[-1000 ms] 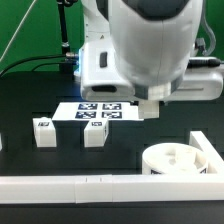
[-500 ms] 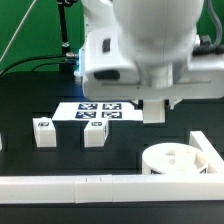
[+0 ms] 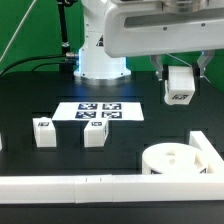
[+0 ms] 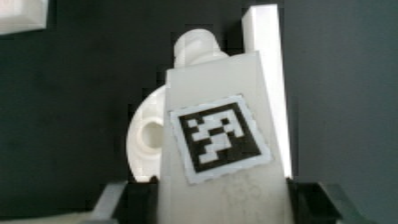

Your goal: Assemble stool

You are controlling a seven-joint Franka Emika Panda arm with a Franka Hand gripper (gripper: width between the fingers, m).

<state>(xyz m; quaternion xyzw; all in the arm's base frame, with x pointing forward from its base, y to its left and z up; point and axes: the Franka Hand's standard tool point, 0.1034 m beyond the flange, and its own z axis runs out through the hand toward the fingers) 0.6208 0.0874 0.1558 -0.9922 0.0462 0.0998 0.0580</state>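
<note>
My gripper (image 3: 180,88) is shut on a white block leg (image 3: 180,84) with a black-and-white tag and holds it in the air at the exterior view's right, well above the table. In the wrist view the held leg (image 4: 217,130) fills the middle between my dark fingers (image 4: 111,200). The round ring-shaped seat (image 3: 178,160) lies on the black table at the front right, below the held leg; it shows behind the leg in the wrist view (image 4: 150,140). Two more legs lie at the left: one (image 3: 43,132) and one (image 3: 95,132).
The marker board (image 3: 98,112) lies flat in the middle of the table. A long white border wall (image 3: 90,187) runs along the front, with a short wall (image 3: 207,150) by the seat. The robot base (image 3: 100,55) stands behind. A white piece (image 3: 2,143) sits at the left edge.
My gripper has risen and moved toward the exterior view's right with the leg in it; the arm no longer fills the middle of the view.
</note>
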